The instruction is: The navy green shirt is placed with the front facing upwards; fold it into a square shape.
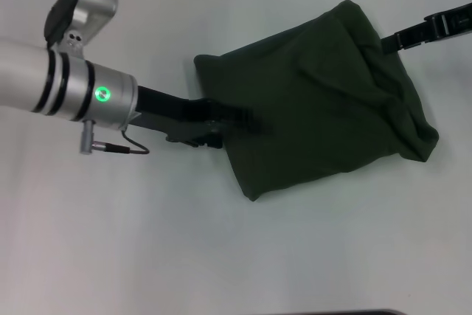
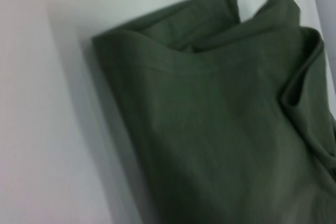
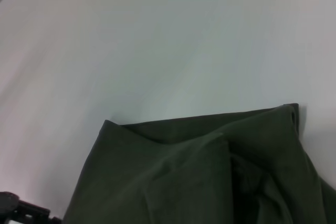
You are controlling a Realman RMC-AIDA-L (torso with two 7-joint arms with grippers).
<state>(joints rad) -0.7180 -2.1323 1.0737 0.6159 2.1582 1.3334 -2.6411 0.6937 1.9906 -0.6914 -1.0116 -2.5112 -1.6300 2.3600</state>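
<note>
A: Where's the shirt (image 1: 317,101)?

B: On the white table (image 1: 147,256), right of centre, already bunched into a rough skewed rectangle, no lettering showing. Its right side is lumpy with loose folds.

A: How will it handle?

B: Soft and light, I'd judge; it sags and creases, so edges won't hold straight. Better to take it at a corner or hem, pinching all layers together.

A: The grippers?

B: The left gripper (image 1: 240,118) sits at the shirt's left edge, over the cloth; jaws, I can't tell. The right gripper (image 1: 402,38) reaches in at the far right corner; same, can't tell.

A: Anything in the way?

B: Nothing else shows beside the cloth; only the arms crowd it.
</note>
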